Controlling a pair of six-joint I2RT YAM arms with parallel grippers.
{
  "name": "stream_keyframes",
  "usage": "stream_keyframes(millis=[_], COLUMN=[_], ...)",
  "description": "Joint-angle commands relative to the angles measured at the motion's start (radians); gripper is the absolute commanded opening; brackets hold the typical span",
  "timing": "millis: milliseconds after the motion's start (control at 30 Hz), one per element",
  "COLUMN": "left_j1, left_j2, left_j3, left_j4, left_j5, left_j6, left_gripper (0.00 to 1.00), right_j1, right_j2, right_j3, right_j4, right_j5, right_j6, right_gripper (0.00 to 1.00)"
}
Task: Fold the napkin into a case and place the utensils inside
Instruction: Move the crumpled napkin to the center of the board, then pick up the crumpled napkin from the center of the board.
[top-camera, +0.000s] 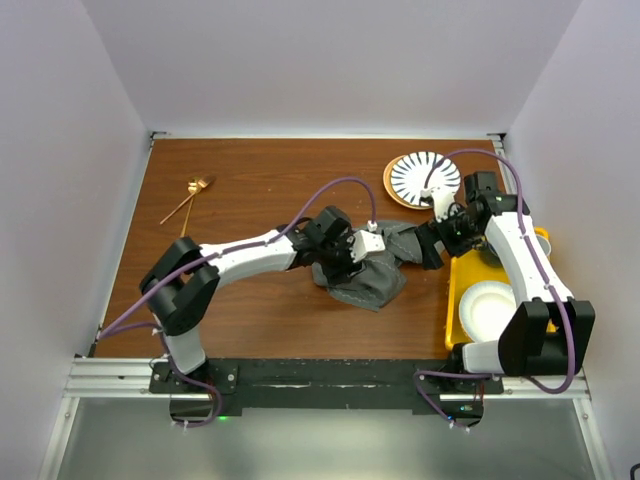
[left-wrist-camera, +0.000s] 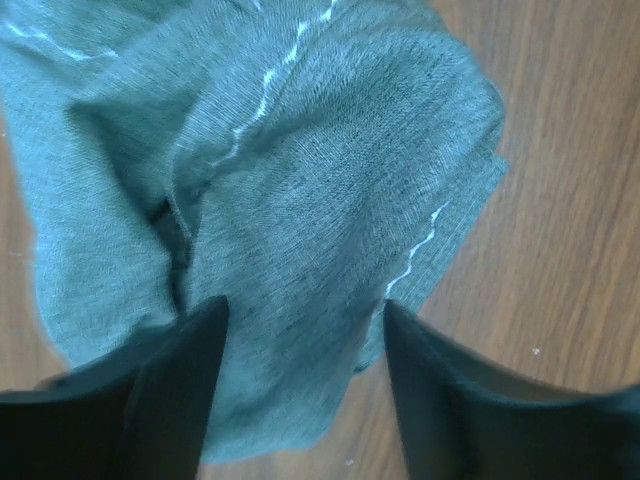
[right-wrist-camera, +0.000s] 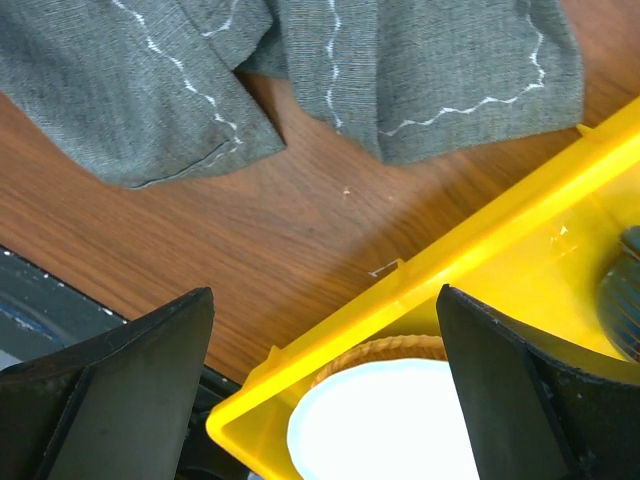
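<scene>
Napkin (top-camera: 372, 272), one, lies crumpled, with two utensils (top-camera: 190, 199) well off to its left. My left gripper (left-wrist-camera: 300, 330) stands spread over it, gripping nothing. My right gripper (right-wrist-camera: 320, 330), wide and empty, hovers just right of it, where I count one tray (right-wrist-camera: 500, 260).

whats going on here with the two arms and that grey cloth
Both arms are working on the napkin, which lies crumpled mid-table, not yet folded. The left gripper is open with a bunch of cloth between its fingers. The right gripper is open too, over bare wood and the yellow tray edge beside the napkin. The utensils lie untouched at the far left.
</scene>
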Motion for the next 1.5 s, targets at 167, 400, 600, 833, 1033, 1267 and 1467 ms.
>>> stream_keyframes(millis=[167, 400, 600, 833, 1033, 1267, 1467], left_j1=[0.09, 0.415, 0.707, 0.798, 0.794, 0.713, 0.546], left_j2=[-0.155, -0.344, -0.263, -0.449, -0.716, -0.844, -0.83], left_j3=[-0.082, -0.146, -0.082, -0.097, -0.373, -0.519, -0.53], left_j4=[-0.12, -0.49, -0.521, -0.615, -0.587, -0.463, -0.302], left_j5=[0.042, 0.193, 0.306, 0.403, 0.339, 0.242, 0.101], left_j6=[0.206, 0.725, 0.835, 0.695, 0.577, 0.482, 0.336], left_gripper=[0.0, 0.0, 0.52, 1.0, 1.0, 1.0, 1.0], right_j1=[0.003, 0.025, 0.118, 0.132, 0.172, 0.218, 0.261], right_j2=[0.029, 0.084, 0.136, 0.172, 0.158, 0.227, 0.296], right_j3=[-0.007, 0.005, 0.019, 0.021, -0.047, -0.05, -0.035], right_j4=[0.012, 0.058, 0.114, 0.123, 0.205, 0.297, 0.381], right_j5=[-0.034, -0.057, -0.049, -0.045, -0.017, 0.029, 0.078], right_j6=[-0.01, 0.028, 0.063, 0.075, 0.149, 0.209, 0.238], right_gripper=[0.98, 0.98, 0.98, 0.89, 0.86, 0.85, 0.83])
